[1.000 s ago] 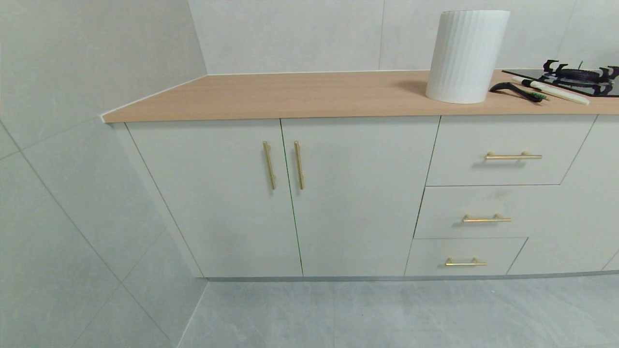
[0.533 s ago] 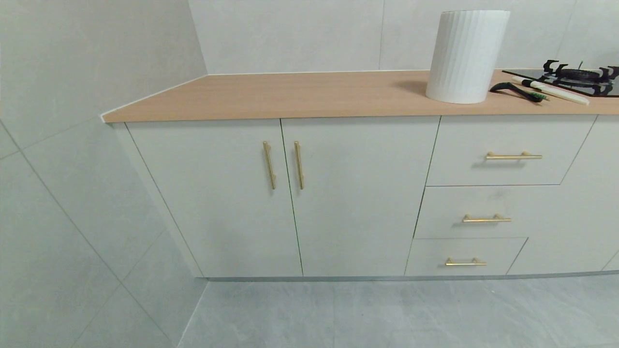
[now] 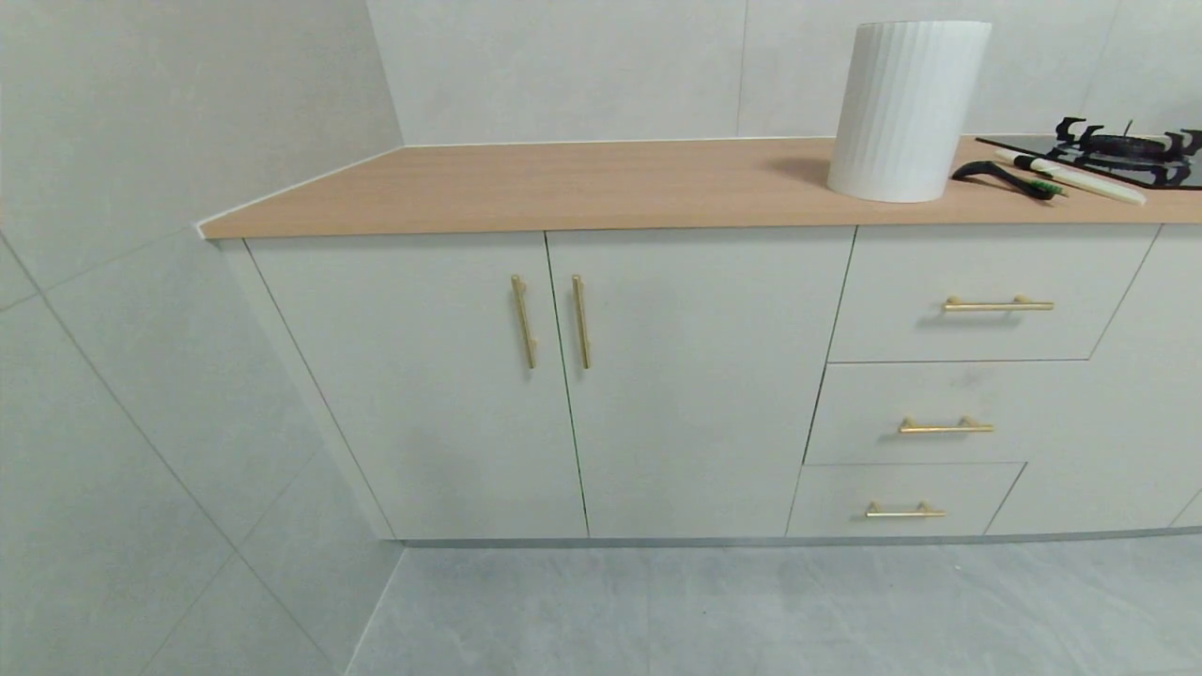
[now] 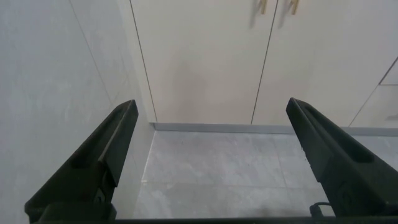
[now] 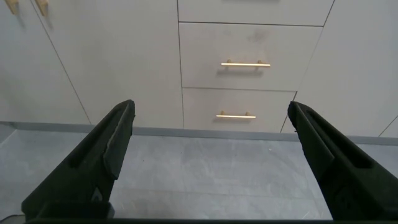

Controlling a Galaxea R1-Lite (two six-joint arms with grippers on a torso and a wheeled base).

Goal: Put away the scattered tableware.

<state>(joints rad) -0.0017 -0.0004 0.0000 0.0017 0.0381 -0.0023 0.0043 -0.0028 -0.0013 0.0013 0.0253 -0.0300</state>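
The left pincer (image 4: 211,109) and right pincer (image 5: 211,107) are spread and empty. A black utensil (image 3: 1000,176) and a pale-handled one (image 3: 1071,176) lie on the worktop (image 3: 563,188) just beside the white ribbed holder (image 3: 906,111). The base should get nearer the holder before either arm is raised.

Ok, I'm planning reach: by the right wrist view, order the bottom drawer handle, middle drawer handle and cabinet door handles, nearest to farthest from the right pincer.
1. bottom drawer handle and middle drawer handle, straight ahead of the right pincer: too close to call.
2. cabinet door handles, off to the robot's left, farthest.
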